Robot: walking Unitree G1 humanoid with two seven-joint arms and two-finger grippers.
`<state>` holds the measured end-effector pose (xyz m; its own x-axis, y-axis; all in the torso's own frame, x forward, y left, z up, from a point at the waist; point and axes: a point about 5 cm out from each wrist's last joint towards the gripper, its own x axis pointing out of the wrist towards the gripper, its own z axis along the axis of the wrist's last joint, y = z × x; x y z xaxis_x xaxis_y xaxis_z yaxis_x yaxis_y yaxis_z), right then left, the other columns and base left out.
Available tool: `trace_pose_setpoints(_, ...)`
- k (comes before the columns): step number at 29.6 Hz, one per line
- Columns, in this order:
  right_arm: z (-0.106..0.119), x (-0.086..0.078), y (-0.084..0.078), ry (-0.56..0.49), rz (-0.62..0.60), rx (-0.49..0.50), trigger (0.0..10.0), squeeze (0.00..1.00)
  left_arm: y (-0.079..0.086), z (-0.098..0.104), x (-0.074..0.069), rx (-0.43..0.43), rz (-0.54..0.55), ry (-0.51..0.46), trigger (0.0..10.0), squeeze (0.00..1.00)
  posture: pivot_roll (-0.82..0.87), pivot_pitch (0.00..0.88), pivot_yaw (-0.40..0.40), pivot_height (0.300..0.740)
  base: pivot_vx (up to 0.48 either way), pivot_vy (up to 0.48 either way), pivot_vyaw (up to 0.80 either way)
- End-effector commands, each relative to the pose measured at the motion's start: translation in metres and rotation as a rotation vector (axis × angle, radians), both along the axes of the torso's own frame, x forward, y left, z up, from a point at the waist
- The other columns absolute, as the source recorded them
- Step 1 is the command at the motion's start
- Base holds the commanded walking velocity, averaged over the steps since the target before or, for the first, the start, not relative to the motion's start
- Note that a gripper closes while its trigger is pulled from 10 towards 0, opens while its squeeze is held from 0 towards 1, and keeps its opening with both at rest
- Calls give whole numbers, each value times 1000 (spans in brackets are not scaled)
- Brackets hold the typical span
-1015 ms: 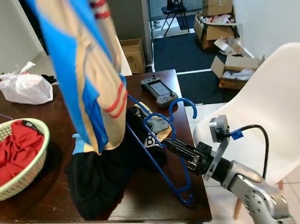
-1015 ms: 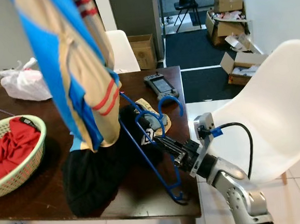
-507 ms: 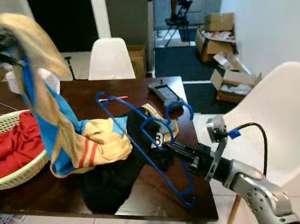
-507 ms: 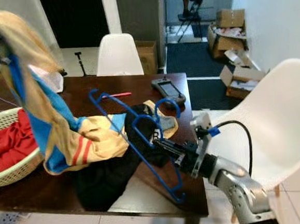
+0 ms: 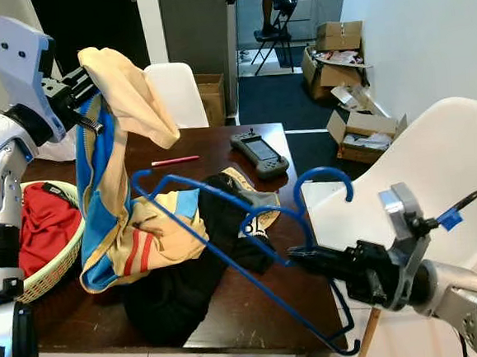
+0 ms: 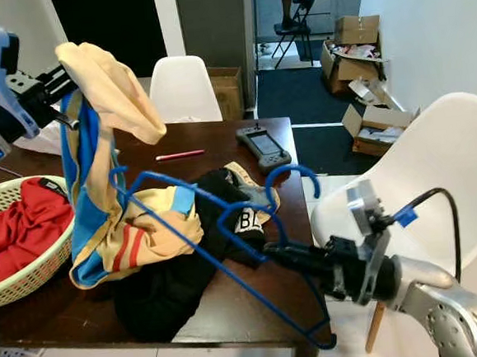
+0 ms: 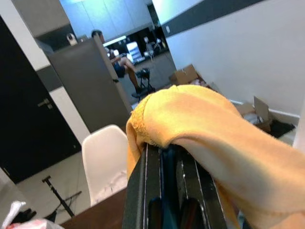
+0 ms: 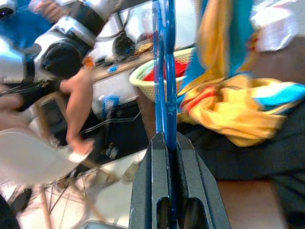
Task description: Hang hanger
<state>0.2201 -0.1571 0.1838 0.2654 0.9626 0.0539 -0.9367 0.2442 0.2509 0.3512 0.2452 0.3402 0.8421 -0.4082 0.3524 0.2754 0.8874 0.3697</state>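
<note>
A blue plastic hanger (image 5: 321, 171) slants up over the table's right front corner, its hook toward the white chair. My right gripper (image 5: 299, 260) is shut on its bar just below the hook; the right wrist view has the blue bar (image 8: 164, 95) clamped between the fingers (image 8: 155, 191). Up at the left, my left gripper (image 5: 82, 82) is shut on a yellow and blue shirt (image 5: 128, 92). The shirt's lower part trails down onto the table. Yellow cloth (image 7: 214, 124) drapes over the left fingers (image 7: 143, 191).
On the dark wooden table (image 5: 211, 143) lie a black garment (image 5: 173, 291), a handheld console (image 5: 257, 152) and a red pen (image 5: 175, 160). A green basket (image 5: 63, 262) with red cloth stands at the left. A white chair (image 5: 410, 157) is close on the right, another (image 5: 174, 88) behind. A person's arm (image 8: 78, 109) is near.
The view has shifted. The left gripper has lowered the shirt. The right gripper has raised the hanger off the table.
</note>
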Motion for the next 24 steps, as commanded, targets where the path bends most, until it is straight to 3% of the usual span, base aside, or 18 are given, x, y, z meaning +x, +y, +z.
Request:
trace_pose_setpoints(1, -1, -1, 21, 12, 19, -26, 10000, 0, -11, -4, 0, -8, -33, 7, 10000, 0, 63, 5, 46, 740, 0, 0, 0)
trace_pose_setpoints(6, -1, 1, 32, 20, 15, -28, 10000, 0, -15, -5, 0, -12, -41, 11, 10000, 0, 60, 12, 50, 740, 0, 0, 0)
trace_pose_setpoints(10, -13, 25, 51, 74, -169, -100, 10000, 0, -26, -8, 0, -20, -66, 23, 10000, 0, 59, 12, 49, 740, 0, 0, 0)
trace_pose_setpoints(15, -12, 29, 52, 79, -202, -93, 10000, 0, -28, -9, -1, -24, -68, 25, 10000, 0, 59, 12, 49, 740, 0, 0, 0)
trace_pose_setpoints(20, -9, 45, 46, 102, -352, -96, 10000, 0, -34, -12, -1, -34, -77, 34, 10000, 0, 54, 3, 54, 740, 0, 0, 0)
trace_pose_setpoints(24, -8, 48, 45, 106, -392, -95, 10000, 0, -36, -13, -2, -36, -85, 37, 10000, 0, 54, 3, 54, 740, 0, 0, 0)
